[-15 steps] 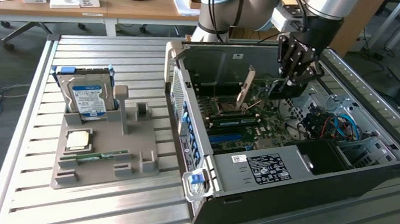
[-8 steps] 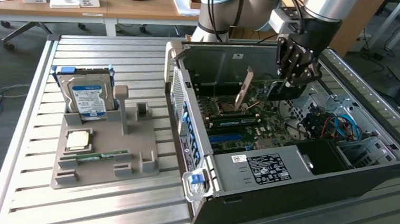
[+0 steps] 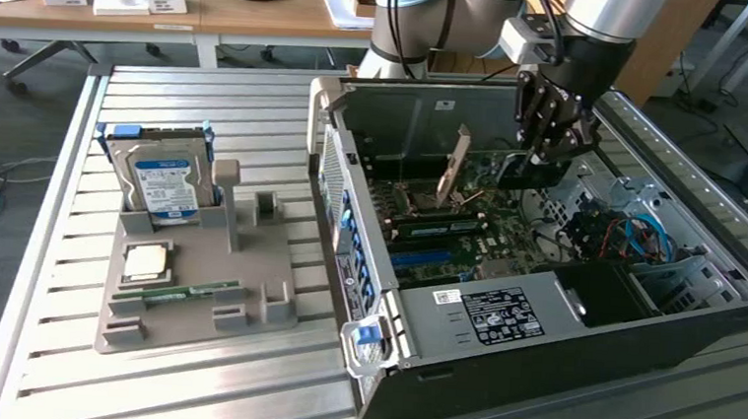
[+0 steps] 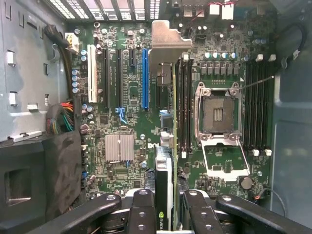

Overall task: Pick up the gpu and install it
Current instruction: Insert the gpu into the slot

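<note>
The gpu (image 4: pixel 164 165) hangs edge-on over the green motherboard (image 4: pixel 126 97) inside the open computer case (image 3: pixel 524 319). Its silver end bracket (image 4: pixel 168 44) points toward the case's slotted wall. My gripper (image 4: pixel 165 197) is shut on the card, with a black finger (image 4: pixel 141 207) on each side of it. The card's edge runs just beside the long blue slot (image 4: pixel 145 78), between that slot and the black memory slots. In the exterior view the gripper (image 3: pixel 552 148) reaches down into the case and holds the gpu (image 3: pixel 515 172) above the board.
An empty CPU socket (image 4: pixel 218 112) and a silver heatsink (image 4: pixel 119 147) sit on the board, with a cable bundle (image 4: pixel 61 119) at one side. On the exterior view's left a grey fixture (image 3: pixel 198 286) holds a hard drive (image 3: pixel 166 180), a chip (image 3: pixel 146 261) and a RAM strip (image 3: pixel 190 292).
</note>
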`<act>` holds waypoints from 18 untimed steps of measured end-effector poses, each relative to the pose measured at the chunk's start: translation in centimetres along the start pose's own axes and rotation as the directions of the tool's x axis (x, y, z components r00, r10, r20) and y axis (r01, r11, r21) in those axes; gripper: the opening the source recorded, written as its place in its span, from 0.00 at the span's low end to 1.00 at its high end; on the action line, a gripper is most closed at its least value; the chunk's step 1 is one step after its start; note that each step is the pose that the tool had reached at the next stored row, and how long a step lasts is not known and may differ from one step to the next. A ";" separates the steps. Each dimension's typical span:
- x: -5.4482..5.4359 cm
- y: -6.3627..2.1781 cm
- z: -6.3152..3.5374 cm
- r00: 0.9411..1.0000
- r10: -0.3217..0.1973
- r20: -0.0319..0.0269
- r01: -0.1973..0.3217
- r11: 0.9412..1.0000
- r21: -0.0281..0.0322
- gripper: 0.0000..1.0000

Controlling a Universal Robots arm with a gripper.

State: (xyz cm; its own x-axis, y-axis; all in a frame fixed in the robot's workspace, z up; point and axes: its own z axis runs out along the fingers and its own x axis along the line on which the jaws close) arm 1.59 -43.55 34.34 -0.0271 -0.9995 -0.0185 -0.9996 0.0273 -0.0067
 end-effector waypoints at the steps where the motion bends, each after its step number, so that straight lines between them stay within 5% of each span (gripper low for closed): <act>1: 0.0 0.00 0.00 1.000 0.000 0.000 0.000 1.000 0.000 0.27; 11: 0.3 0.21 0.00 1.000 0.000 0.000 0.000 1.000 0.000 0.27; 18: 0.3 1.28 0.05 1.000 0.000 0.000 0.000 1.000 0.000 0.27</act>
State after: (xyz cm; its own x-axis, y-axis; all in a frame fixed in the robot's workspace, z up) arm 0.30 -43.83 34.27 -0.0271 -0.9995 -0.0185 -0.9996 0.0273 -0.0067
